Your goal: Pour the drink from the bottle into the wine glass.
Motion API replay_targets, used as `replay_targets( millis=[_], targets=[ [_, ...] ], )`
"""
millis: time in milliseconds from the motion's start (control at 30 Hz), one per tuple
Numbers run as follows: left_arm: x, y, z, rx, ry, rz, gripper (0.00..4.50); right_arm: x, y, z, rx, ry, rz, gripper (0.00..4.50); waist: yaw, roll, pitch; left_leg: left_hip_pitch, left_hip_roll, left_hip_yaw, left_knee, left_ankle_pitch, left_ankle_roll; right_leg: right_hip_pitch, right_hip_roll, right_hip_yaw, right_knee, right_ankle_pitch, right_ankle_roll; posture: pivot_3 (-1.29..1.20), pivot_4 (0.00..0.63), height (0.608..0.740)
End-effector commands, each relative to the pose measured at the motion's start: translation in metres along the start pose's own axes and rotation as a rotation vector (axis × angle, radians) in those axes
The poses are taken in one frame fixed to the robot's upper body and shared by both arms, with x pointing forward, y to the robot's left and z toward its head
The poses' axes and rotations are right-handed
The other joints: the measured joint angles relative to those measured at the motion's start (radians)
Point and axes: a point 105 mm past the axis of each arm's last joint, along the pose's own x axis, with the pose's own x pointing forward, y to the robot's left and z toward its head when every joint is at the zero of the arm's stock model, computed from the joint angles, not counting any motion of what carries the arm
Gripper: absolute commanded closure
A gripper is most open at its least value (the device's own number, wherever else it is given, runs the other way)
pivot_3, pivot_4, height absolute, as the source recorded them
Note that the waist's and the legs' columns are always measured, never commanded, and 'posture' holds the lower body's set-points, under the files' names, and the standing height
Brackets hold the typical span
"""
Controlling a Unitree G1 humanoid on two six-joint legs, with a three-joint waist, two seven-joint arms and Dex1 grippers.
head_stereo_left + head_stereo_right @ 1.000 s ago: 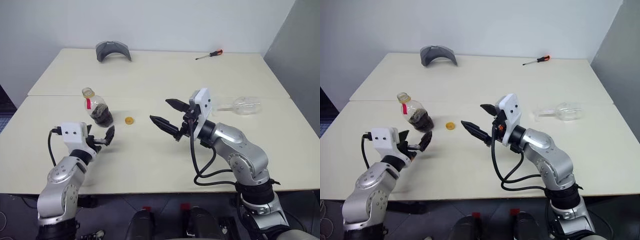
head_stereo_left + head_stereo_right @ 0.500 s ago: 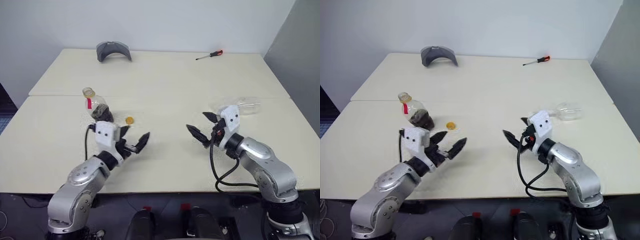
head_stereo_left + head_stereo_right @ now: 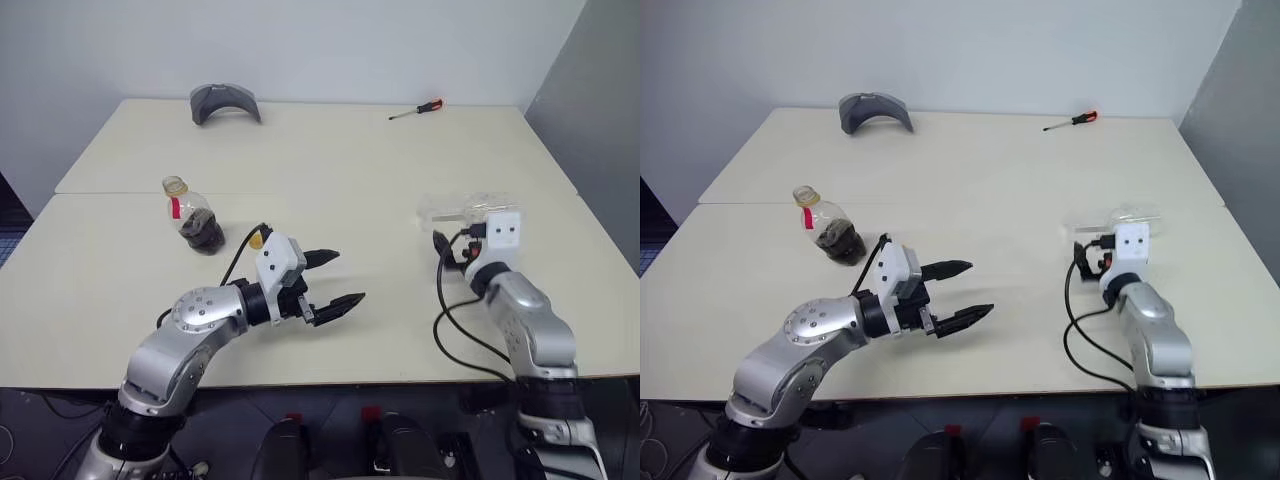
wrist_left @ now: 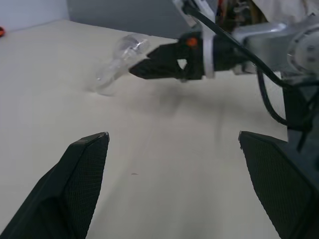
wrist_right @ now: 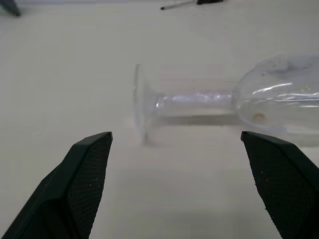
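Wine glass lies toppled at the table's right; the right gripper, fingers wide and empty, has swung over to it. Left gripper, open and empty, has left the uncapped bottle standing far left.

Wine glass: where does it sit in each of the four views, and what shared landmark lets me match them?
Left eye view: wine glass lying on its side, just beyond the right tool.
Right eye view: same spot, right of centre.
Left wrist view: upper middle, beside the right tool.
Right wrist view: centre, foot pointing left.
Shared landmark: red-handled screwdriver.
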Motion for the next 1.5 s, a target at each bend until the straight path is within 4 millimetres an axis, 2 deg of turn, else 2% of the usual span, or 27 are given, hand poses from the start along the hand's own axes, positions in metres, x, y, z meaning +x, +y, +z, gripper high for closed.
replay_targets(
  millis=[33,233,333,600,767,933,1100,1267,1500],
  targets=[
    [0.002,0.007,0.003,0.054,-0.004,-0.040,0.03,0.014,-0.007,0.020,0.138,-0.059,-0.056,0.09,0.000,0.000,0.000,0.000,0.000,0.000,0.000,0.000,0.000,0.000,0.000,0.000,0.000,0.000,0.000,0.00,0.150,0.740],
    [0.007,0.015,0.004,0.084,-0.009,-0.062,0.03,0.031,-0.012,0.030,0.302,-0.065,-0.091,0.09,-0.001,0.001,0.000,-0.001,0.000,0.001,0.000,0.000,0.000,0.000,-0.001,0.000,-0.001,0.001,-0.001,0.00,0.150,0.740],
    [0.007,0.019,0.006,0.096,-0.013,-0.058,0.03,0.036,-0.016,0.030,0.442,-0.054,-0.122,0.09,0.000,0.001,0.000,-0.001,0.000,0.002,-0.001,0.000,0.000,0.000,-0.002,0.000,-0.001,0.001,-0.003,0.00,0.150,0.740],
    [0.004,0.024,0.006,0.110,-0.011,-0.041,0.03,0.032,-0.006,0.032,0.568,-0.029,-0.124,0.09,-0.004,0.003,0.002,-0.001,0.000,0.002,-0.001,0.000,0.000,-0.001,-0.002,0.000,0.000,0.002,-0.005,0.00,0.150,0.740],
    [0.004,0.024,0.003,0.106,-0.007,-0.035,0.03,0.025,0.006,0.022,0.663,0.018,-0.113,0.09,-0.004,0.004,0.002,-0.001,0.000,0.001,-0.001,0.000,0.000,-0.001,-0.004,0.000,0.000,0.001,-0.002,0.00,0.150,0.740],
    [0.005,0.025,0.004,0.103,-0.011,-0.027,0.03,0.030,0.017,0.006,0.829,0.051,-0.112,0.09,-0.005,0.004,0.002,-0.001,0.000,0.002,-0.001,0.000,0.000,-0.001,-0.004,0.000,0.000,0.001,-0.002,0.00,0.150,0.740],
    [0.004,0.023,0.004,0.103,-0.011,-0.027,0.03,0.038,0.002,0.002,0.912,0.004,-0.162,0.09,-0.007,0.004,0.002,-0.001,-0.001,0.001,-0.001,0.000,0.000,0.000,-0.004,0.000,0.000,0.001,-0.002,0.00,0.150,0.740],
    [0.003,0.025,0.006,0.106,-0.014,-0.017,0.03,0.041,-0.010,0.008,0.955,-0.049,-0.188,0.09,-0.006,0.004,0.002,-0.001,-0.001,0.002,-0.001,0.000,0.000,0.000,-0.004,0.000,0.000,0.001,-0.002,0.00,0.150,0.740],
    [0.003,0.023,0.006,0.105,-0.016,-0.017,0.03,0.044,-0.015,0.015,1.002,-0.100,-0.189,0.09,-0.011,0.005,0.003,-0.001,0.000,0.002,-0.001,0.000,0.000,0.000,-0.004,0.000,0.000,0.001,-0.002,0.00,0.150,0.740]
  ],
)
